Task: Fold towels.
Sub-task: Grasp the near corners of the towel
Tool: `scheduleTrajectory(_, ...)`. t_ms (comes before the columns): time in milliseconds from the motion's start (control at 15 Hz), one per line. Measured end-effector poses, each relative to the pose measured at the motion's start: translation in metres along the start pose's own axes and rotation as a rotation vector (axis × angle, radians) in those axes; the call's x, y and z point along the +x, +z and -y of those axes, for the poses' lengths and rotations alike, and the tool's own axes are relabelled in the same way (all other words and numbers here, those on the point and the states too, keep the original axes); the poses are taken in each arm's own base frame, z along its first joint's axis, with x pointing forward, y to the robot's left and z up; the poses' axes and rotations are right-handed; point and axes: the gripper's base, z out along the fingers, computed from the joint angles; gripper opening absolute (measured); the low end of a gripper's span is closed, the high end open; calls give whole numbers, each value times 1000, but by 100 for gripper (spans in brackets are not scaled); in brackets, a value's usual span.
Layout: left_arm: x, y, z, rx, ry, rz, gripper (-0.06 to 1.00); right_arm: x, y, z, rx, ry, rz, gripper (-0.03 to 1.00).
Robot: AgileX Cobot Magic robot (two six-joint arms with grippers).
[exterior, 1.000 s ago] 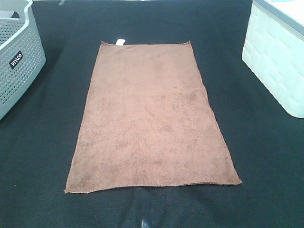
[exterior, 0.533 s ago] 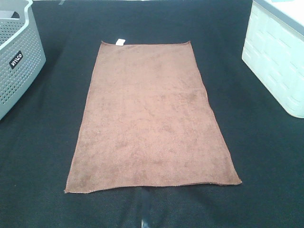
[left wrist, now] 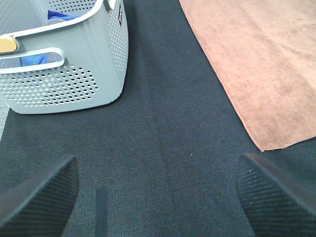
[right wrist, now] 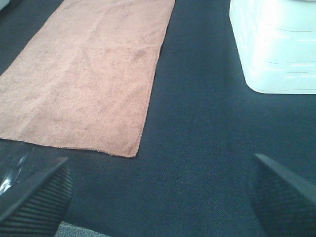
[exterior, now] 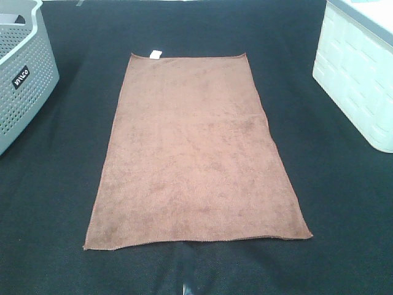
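Observation:
The reddish-brown towel (exterior: 193, 153) lies flat and unfolded on the black table cloth, long side running away from me, with a small white tag (exterior: 155, 53) at its far edge. Its near left corner shows in the left wrist view (left wrist: 256, 64), its near right corner in the right wrist view (right wrist: 89, 74). My left gripper (left wrist: 158, 197) is open and empty, over bare cloth to the left of the towel's near corner. My right gripper (right wrist: 160, 192) is open and empty, over bare cloth right of the near corner. Neither gripper shows in the high view.
A grey perforated basket (exterior: 21, 74) stands at the far left; in the left wrist view (left wrist: 64, 74) it holds blue cloth. A white bin (exterior: 359, 74) stands at the far right, also in the right wrist view (right wrist: 276, 44).

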Motion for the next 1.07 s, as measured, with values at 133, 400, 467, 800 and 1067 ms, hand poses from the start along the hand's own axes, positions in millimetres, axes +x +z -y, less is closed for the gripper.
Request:
scheduleTrajectory(133, 0, 0, 0, 0, 0, 0, 82, 0, 0, 0, 0, 0, 0, 89)
scheduleTrajectory(400, 0, 0, 0, 0, 0, 0, 82, 0, 0, 0, 0, 0, 0, 89)
scheduleTrajectory(467, 0, 0, 0, 0, 0, 0, 82, 0, 0, 0, 0, 0, 0, 89)
scheduleTrajectory(800, -12, -2, -1, -12, -1, 97, 81, -16, 6, 3, 7, 35, 10, 89)
scheduleTrajectory(1067, -39, 18, -3, 18, -119, 224, 76, -47, 34, 11, 17, 80, 33, 89)
